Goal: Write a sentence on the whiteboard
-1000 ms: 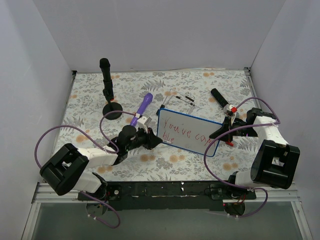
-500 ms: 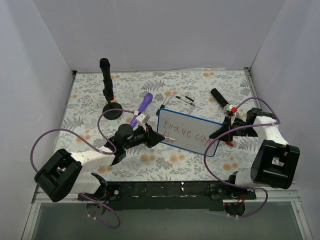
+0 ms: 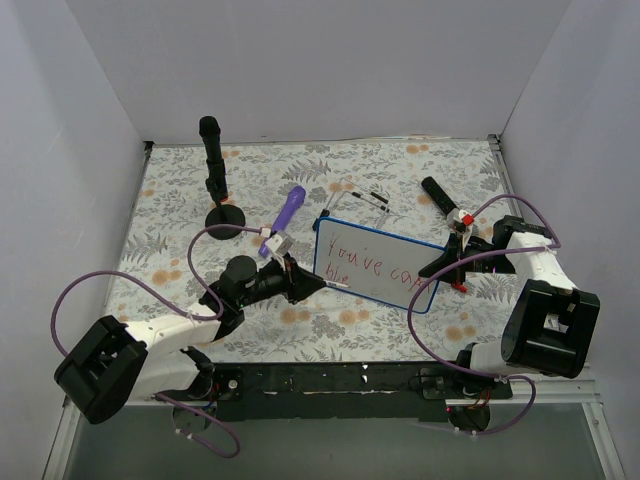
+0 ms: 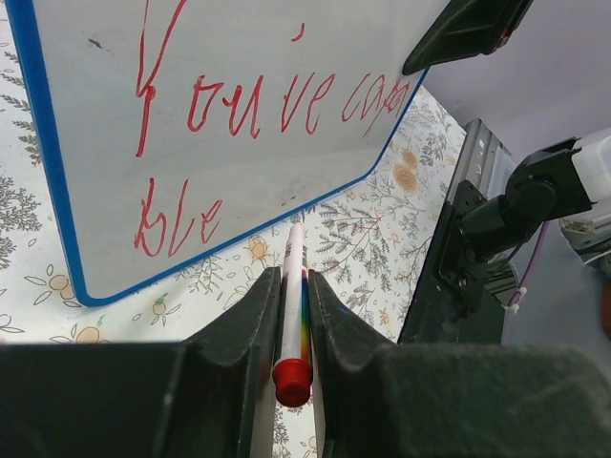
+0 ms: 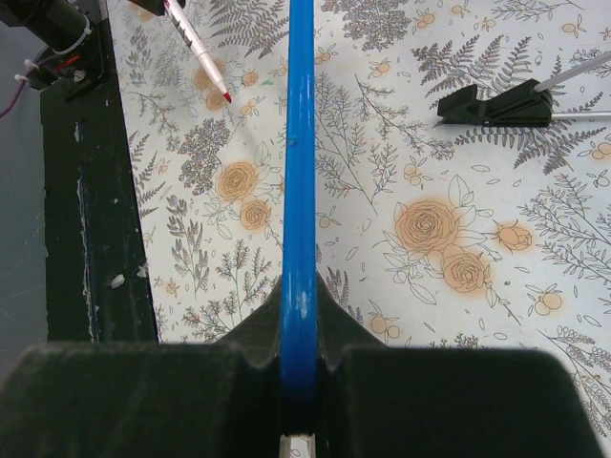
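Bright, even light, soft faint shadows; wrist views blurred nearest the lens

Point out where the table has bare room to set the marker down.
Bare cloth: the far strip along the back wall, right of the black stand; and the near strip between the whiteboard and the table's front rail. Crowded: round the whiteboard, with the left tool, right tool and purple handle.

tilted blue-rimmed whiteboard (image 3: pixel 385 263), red sentence (image 3: pixel 372 267)
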You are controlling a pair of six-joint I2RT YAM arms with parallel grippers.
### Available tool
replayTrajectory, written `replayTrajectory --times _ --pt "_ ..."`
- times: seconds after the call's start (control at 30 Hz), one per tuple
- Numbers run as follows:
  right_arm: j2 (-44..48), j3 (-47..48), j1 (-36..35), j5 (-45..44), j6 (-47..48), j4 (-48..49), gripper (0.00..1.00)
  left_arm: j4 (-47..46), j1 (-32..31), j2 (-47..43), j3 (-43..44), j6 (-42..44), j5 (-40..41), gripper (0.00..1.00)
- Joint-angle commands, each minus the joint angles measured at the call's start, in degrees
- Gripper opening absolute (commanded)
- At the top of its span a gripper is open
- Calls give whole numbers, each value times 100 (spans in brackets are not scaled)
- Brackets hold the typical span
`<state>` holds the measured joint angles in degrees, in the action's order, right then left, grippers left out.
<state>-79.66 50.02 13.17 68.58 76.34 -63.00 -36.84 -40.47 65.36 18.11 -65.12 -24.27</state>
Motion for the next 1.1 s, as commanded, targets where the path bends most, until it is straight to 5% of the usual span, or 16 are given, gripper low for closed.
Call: replayTrajectory --times 0.0,1.07 --pt "73 -36 10 -231 127 -72 1 -78 -110 -50 -141 -9 54 0" --pt "20 -27 10 -213 145 -81 1 -1273 -576 495 -501 -185 687 0"
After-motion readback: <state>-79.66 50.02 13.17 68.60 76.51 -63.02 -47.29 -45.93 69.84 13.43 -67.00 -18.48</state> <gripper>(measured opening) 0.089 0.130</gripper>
